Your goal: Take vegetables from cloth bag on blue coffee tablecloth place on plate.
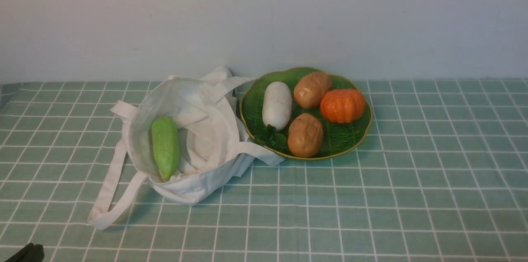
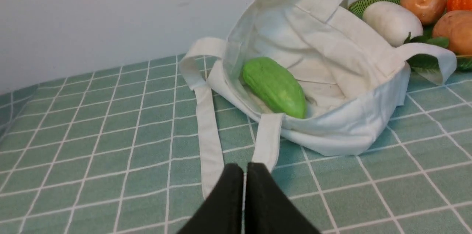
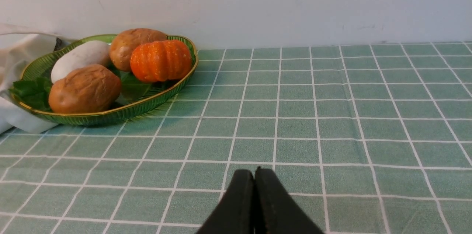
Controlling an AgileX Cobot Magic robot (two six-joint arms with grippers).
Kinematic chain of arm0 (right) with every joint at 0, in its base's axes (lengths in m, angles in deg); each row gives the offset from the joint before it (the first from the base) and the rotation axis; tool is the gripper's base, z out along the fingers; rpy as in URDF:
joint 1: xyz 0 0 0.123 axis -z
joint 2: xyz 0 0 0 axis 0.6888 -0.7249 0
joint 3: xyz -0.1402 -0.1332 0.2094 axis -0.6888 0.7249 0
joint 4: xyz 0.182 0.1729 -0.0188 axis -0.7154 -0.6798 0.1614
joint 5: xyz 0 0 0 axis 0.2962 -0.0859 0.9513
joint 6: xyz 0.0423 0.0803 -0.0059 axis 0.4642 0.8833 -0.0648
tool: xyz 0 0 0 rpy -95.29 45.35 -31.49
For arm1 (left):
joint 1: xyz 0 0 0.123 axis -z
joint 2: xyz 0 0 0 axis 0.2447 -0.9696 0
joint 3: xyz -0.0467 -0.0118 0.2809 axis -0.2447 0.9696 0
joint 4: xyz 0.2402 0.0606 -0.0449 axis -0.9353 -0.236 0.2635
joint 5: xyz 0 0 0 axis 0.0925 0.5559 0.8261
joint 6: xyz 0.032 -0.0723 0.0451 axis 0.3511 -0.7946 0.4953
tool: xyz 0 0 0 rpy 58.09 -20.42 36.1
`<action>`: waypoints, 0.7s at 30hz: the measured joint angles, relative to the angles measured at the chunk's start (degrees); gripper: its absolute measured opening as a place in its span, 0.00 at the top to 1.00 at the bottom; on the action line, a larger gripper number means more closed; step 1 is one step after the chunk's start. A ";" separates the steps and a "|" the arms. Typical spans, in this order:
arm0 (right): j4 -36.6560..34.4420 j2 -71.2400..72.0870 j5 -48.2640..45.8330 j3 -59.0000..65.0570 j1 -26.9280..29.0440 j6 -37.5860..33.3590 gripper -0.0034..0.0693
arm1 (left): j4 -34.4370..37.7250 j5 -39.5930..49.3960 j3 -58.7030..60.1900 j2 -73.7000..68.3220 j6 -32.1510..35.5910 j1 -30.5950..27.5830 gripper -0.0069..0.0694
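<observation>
The off-white cloth bag (image 1: 198, 138) lies open on the teal grid tablecloth (image 1: 371, 196), left of the dark green plate (image 1: 354, 140). A light green gourd (image 1: 166, 146) lies inside the bag; it also shows in the left wrist view (image 2: 274, 86). Two brown potatoes (image 1: 312, 88) (image 1: 305, 135) lie on the plate. My left gripper (image 2: 245, 169) is shut and empty, well above the cloth near the bag's strap (image 2: 208, 131). My right gripper (image 3: 254, 173) is shut and empty, over bare cloth well to the right of the plate (image 3: 155, 97).
An orange pumpkin (image 1: 342, 106) and a white radish (image 1: 276, 105) with green leaves also lie on the plate. A pale wall (image 1: 264, 18) stands close behind the bag and plate. A dark part of my left arm (image 1: 27, 253) shows at the front left corner.
</observation>
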 joint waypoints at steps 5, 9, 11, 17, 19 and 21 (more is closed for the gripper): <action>0.00 0.00 0.00 0.00 0.00 0.00 0.97 | -1.54 0.57 0.00 0.00 -3.50 2.94 0.92; 0.00 0.00 0.00 0.00 0.00 0.00 0.97 | -3.15 1.91 0.00 0.00 -5.65 5.32 0.92; 0.00 0.00 0.00 0.00 0.00 0.00 0.97 | -3.56 3.07 0.05 0.00 -5.87 5.60 0.92; -0.01 0.00 0.00 0.00 0.00 0.00 0.97 | -4.40 5.30 0.04 0.00 -7.48 5.71 0.92; -0.01 0.00 0.00 0.00 0.00 0.00 0.97 | -4.73 5.66 0.04 0.00 -8.09 5.71 0.92; -0.01 0.00 0.00 0.00 0.00 0.00 0.97 | -5.14 5.66 0.04 0.00 -8.23 5.71 0.92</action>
